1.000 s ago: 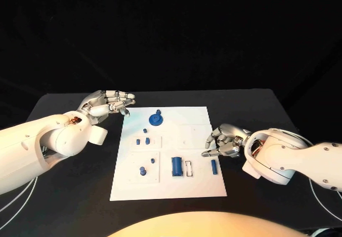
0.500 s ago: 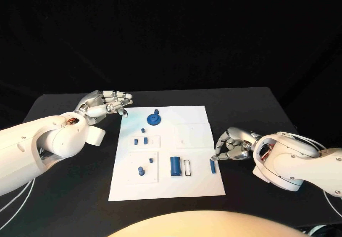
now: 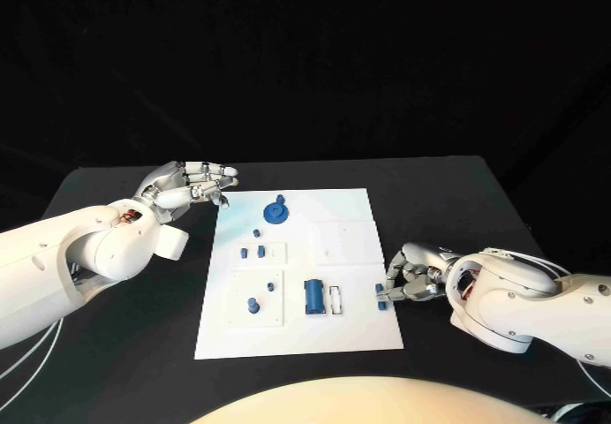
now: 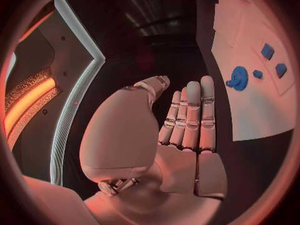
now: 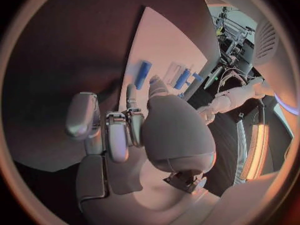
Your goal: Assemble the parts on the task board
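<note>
The white task board (image 3: 357, 216) lies in the middle of the black table. A blue peg (image 3: 380, 301) lies flat near the board's right edge. My right hand (image 3: 415, 275) is curled over that edge. In the right wrist view a finger (image 5: 130, 91) and the thumb (image 5: 155, 83) flank the near end of the peg (image 5: 144, 74). Whether they press it I cannot tell. My left hand (image 3: 191, 184) hovers part open, fingers together, off the board's far left corner and holds nothing. The left wrist view has its palm (image 4: 187, 135) beside the board (image 4: 250, 115).
On the board are a blue disc with a knob (image 3: 278, 212), small blue pegs (image 3: 255, 253) in a raised block, a short peg (image 3: 253, 306) and a large blue cylinder (image 3: 313, 297) next to a white slot (image 3: 337, 300). Bare black table (image 3: 127, 353) surrounds the board.
My right hand has come down towards the near side along the board's right edge and curled its fingers in at the blue peg. The left hand has stayed put.
</note>
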{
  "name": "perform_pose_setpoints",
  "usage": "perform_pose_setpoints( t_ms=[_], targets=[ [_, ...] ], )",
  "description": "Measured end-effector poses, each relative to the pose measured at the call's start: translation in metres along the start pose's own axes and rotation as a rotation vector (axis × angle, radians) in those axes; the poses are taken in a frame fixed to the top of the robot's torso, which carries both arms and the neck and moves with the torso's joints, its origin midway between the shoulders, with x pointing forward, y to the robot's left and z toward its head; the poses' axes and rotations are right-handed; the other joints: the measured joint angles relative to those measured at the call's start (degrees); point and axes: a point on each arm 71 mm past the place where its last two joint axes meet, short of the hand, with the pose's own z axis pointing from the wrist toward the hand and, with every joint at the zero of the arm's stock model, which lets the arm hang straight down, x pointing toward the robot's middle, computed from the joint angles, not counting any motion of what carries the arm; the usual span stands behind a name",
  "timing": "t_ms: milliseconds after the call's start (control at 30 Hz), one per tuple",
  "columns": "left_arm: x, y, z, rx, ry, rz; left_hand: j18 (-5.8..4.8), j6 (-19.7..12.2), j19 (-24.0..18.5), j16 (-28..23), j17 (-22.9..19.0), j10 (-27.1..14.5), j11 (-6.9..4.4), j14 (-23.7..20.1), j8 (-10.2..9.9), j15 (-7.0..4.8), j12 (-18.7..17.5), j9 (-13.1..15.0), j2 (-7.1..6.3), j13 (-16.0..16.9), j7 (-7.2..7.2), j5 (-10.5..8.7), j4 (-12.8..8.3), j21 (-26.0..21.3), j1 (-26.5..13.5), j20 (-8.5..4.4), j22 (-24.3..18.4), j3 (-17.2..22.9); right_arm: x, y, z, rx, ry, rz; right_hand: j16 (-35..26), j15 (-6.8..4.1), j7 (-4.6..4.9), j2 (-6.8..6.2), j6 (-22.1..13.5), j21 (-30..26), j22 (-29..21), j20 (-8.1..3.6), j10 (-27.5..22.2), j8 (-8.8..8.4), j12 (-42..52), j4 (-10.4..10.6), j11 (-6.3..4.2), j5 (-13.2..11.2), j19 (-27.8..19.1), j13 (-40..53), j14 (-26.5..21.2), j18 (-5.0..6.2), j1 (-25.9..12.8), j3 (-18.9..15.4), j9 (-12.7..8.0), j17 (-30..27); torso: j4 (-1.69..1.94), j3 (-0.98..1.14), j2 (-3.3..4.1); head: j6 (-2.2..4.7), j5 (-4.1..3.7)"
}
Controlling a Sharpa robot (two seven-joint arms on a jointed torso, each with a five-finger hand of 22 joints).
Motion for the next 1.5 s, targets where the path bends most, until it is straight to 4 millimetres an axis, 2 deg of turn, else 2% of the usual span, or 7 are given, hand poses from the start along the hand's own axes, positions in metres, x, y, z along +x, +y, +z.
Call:
perform_pose_setpoints(
  t_ms=[300, 567, 767, 933, 1167, 1367, 1500],
  targets=[
    [0.0, 0.0, 0.0, 0.0, 0.0, 0.0, 0.0, 0.0, 0.0, 0.0, 0.0, 0.0, 0.0, 0.0, 0.0, 0.0, 0.0, 0.0, 0.0, 0.0, 0.0, 0.0, 0.0, 0.0, 0.0, 0.0, 0.0, 0.0, 0.007, 0.004, 0.007, 0.001, 0.006, -0.024, 0.0, -0.01, 0.0, 0.07, 0.0, 0.0, 0.0, 0.0, -0.2, 0.2, 0.0, -0.1, -0.18, 0.0, 0.0, 0.0, 0.0, 0.0, -0.5, 0.9, 0.1, 0.0, 0.0, 0.0, 0.01, -0.07, 0.23],
    [-0.001, 0.0, -0.001, -0.001, -0.001, 0.0, 0.0, 0.0, 0.0, 0.0, 0.0, 0.0, 0.0, 0.0, 0.0, 0.0, 0.0, 0.0, 0.0, 0.0, 0.0, 0.0, 0.0, 0.0, 0.0, 0.0, 0.0, 0.0, 0.01, 0.011, 0.011, -0.017, 0.01, -0.042, 0.0, -0.4, 0.11, -1.96, 0.7, 0.0, 0.0, -0.21, -0.2, 0.03, 0.2, -0.6, -0.2, 0.0, 0.2, 0.0, 0.0, 0.0, 4.6, 3.8, 0.4, 0.0, 0.02, -0.04, 0.01, -0.25, 0.31],
    [-0.001, 0.0, -0.001, -0.001, -0.001, 0.0, 0.0, 0.0, 0.0, 0.0, 0.0, 0.0, 0.0, 0.0, 0.0, 0.0, 0.0, 0.0, 0.0, 0.0, 0.0, 0.0, 0.0, 0.0, 0.0, 0.0, 0.0, 0.0, 0.012, 0.015, 0.015, -0.029, 0.007, -0.072, 0.0, -0.4, 0.14, -3.33, 0.9, 0.0, 0.0, -0.21, -0.2, -0.47, 0.2, -0.5, -0.2, 0.0, 0.2, 0.0, 0.0, 0.0, 7.6, 5.6, 9.3, 0.0, 0.02, -0.09, -0.03, -0.25, 0.25],
    [-0.002, 0.0, -0.002, -0.001, -0.001, 0.0, 0.0, 0.0, 0.0, 0.0, 0.0, 0.0, 0.0, 0.0, 0.0, 0.0, 0.0, 0.0, 0.0, 0.0, 0.0, 0.0, 0.0, -0.2, 0.0, 0.0, 0.0, 0.0, 0.013, 0.022, 0.017, -0.056, -0.003, -0.105, 0.0, -0.39, -0.23, -5.42, 1.3, 0.0, 0.0, -0.42, -0.2, -1.48, 0.2, 0.1, -0.19, -0.4, 0.4, 0.0, 0.0, 0.0, 11.4, 9.6, 8.4, 0.0, 0.02, -0.09, -0.04, -0.1, 0.25],
    [-0.002, 0.0, -0.002, -0.002, -0.002, 0.001, 0.0, 0.0, 0.0, 0.0, 0.0, 0.0, 0.0, 0.0, 0.0, 0.0, 0.2, -0.1, 0.0, -0.1, 0.0, 0.0, 0.0, -0.2, 0.0, 0.0, 0.0, 0.0, 0.013, 0.028, 0.018, -0.083, -0.019, -0.137, 0.0, -0.39, -0.18, -5.96, 1.8, 0.2, 0.0, -0.42, -0.2, -1.49, 0.2, 2.2, -0.19, -0.1, 0.4, 0.0, 0.0, 0.0, 12.8, 11.7, 1.0, 0.0, 0.03, -0.08, -0.04, -0.04, 0.37],
    [-0.002, 0.0, -0.002, -0.002, -0.003, 0.001, 0.0, 0.0, 0.0, 0.0, 0.0, 0.0, 0.0, 0.0, 0.0, 0.0, 0.2, -0.1, 0.0, -0.1, 0.0, 0.0, 0.0, -0.2, 0.0, 0.0, 0.0, 0.0, 0.015, 0.03, 0.016, -0.089, -0.024, -0.135, 0.0, -0.6, -0.32, -6.47, 2.4, 0.6, 0.0, -0.64, -0.5, -1.48, 0.4, 5.2, -0.49, -0.1, 0.6, 0.0, 0.2, 0.0, 13.3, 16.6, 0.8, 0.0, 0.0, -0.04, -0.04, 0.08, 0.52],
    [-0.002, 0.0, -0.002, -0.002, -0.003, 0.001, 0.0, 0.0, 0.0, 0.0, 0.0, 0.0, 0.0, 0.0, 0.0, 0.0, 0.2, -0.1, 0.0, -0.1, 0.0, 0.0, 0.0, -0.2, 0.0, 0.0, 0.0, 0.0, 0.016, 0.03, 0.015, -0.086, -0.023, -0.11, 0.1, -0.59, 0.24, -6.87, -0.3, 0.7, 0.0, -0.64, -0.5, 1.22, 0.4, 5.5, -0.48, -0.1, 0.6, 0.0, 0.2, 0.0, 9.1, 26.4, 1.6, 0.0, -0.01, -0.01, -0.04, 0.11, 0.59]
  ],
)
